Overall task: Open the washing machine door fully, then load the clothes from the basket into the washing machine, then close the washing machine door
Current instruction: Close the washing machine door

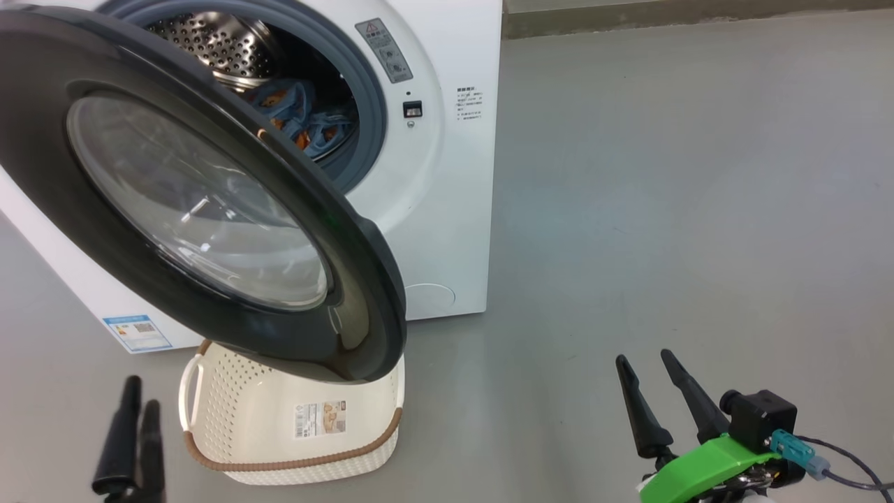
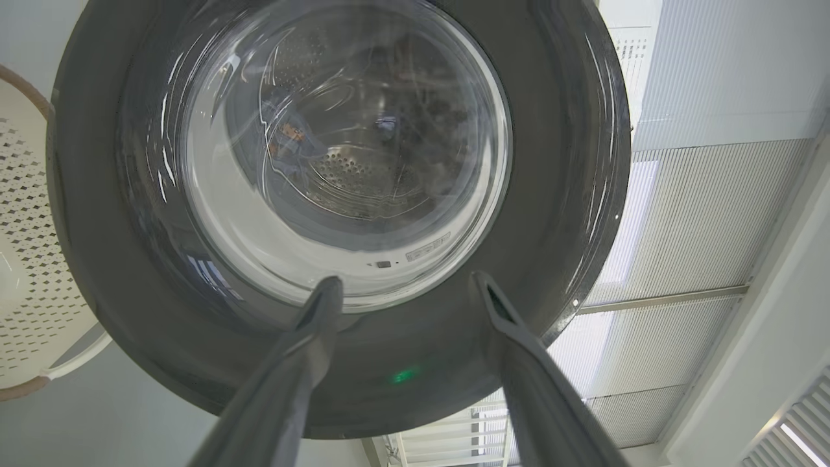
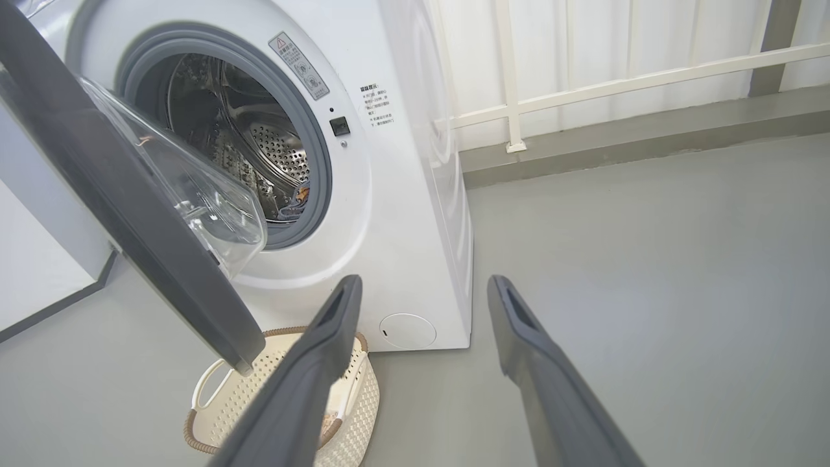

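With clothes point(image 1: 300, 122) in the washing machine point(image 1: 447, 209), we hold left hand point(image 2: 403, 280) and right hand point(image 1: 644, 356) open, empty, the left facing the door point(image 1: 209, 209) at 12 o'clock, presumably to shut it.

Bright, even light with soft shadows. Glare streaks the washing machine door point(image 2: 343, 194). Wrist views curve at the edges.

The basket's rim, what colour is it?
Brown, with a woven look, around the cream-white basket; the head view shows it best.
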Robot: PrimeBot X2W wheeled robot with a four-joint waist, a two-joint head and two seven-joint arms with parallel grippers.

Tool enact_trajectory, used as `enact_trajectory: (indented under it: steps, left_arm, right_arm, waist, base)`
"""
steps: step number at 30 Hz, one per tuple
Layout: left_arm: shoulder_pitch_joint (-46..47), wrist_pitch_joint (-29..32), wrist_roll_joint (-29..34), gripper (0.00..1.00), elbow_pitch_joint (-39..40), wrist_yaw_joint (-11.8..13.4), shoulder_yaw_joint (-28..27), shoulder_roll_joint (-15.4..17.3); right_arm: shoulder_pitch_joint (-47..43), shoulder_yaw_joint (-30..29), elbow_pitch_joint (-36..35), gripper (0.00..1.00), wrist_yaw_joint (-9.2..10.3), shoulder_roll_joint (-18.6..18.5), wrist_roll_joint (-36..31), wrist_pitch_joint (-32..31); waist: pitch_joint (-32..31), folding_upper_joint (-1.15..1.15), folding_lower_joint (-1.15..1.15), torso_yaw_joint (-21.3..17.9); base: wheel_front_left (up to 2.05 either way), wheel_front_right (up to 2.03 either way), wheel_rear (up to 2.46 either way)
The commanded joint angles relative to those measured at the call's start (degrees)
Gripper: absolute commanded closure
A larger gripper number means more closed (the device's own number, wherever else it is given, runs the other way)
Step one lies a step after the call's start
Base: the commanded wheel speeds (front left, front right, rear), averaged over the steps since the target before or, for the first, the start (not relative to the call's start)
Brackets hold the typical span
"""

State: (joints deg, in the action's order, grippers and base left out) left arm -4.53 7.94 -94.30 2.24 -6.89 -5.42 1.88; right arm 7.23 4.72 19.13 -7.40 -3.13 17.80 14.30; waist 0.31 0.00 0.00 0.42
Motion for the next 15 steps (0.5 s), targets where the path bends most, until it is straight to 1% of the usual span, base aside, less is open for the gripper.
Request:
enact_trajectory:
  steps: [1,4,6,8,10,11,13,15]
  left_arm:
    - [1.7,-2.0,1.7,0.00,2.5,-0.6,-2.3,1.0]
    - [1.8,-3.9,6.0,0.00,3.2,-0.6,-1.7,1.5]
    - [1.9,-6.2,9.7,0.00,3.8,-0.6,-0.8,2.6]
    - [2.3,-9.8,14.4,0.00,4.8,-0.6,1.1,4.6]
    - [2.2,-13.8,19.3,0.00,4.7,-0.6,4.3,7.3]
    - [2.2,-13.8,19.3,0.00,4.7,-0.6,4.3,7.3]
    - [2.1,-18.2,23.0,0.00,3.8,-0.6,8.2,9.9]
    - [2.4,-21.2,26.1,0.00,2.4,-0.6,11.2,12.4]
  right_arm:
    - [0.2,1.3,-1.3,0.00,-0.09,0.2,0.2,0.7]
    - [0.3,1.4,-1.3,0.00,-0.09,0.2,0.2,0.7]
    - [0.3,1.4,-1.4,0.00,-0.09,0.2,0.2,0.7]
    - [0.4,1.4,-1.4,0.00,-0.09,0.2,0.2,0.7]
    - [0.5,1.4,-1.4,0.00,-0.09,0.2,0.1,0.7]
    - [0.5,1.4,-1.4,0.00,-0.09,0.2,0.1,0.7]
    - [0.6,1.4,-1.3,0.00,-0.09,0.2,0.1,0.7]
    - [0.7,1.4,-1.3,0.00,-0.09,0.2,0.1,0.7]
  waist:
    - [0.0,0.00,0.00,0.1]
    - [0.1,0.00,0.00,0.1]
    - [0.2,0.00,0.00,0.1]
    - [0.4,0.00,0.00,0.1]
    - [0.6,0.00,0.00,0.1]
    - [0.6,0.00,0.00,0.1]
    - [0.7,0.00,0.00,0.0]
    - [0.7,0.00,0.00,0.0]
  base:
    - [0.00,0.00,0.00]
    - [0.00,0.00,0.00]
    - [0.00,0.00,0.00]
    - [0.00,0.00,0.00]
    - [0.00,0.00,0.00]
    - [0.00,0.00,0.00]
    - [0.00,0.00,0.00]
    - [0.00,0.00,0.00]
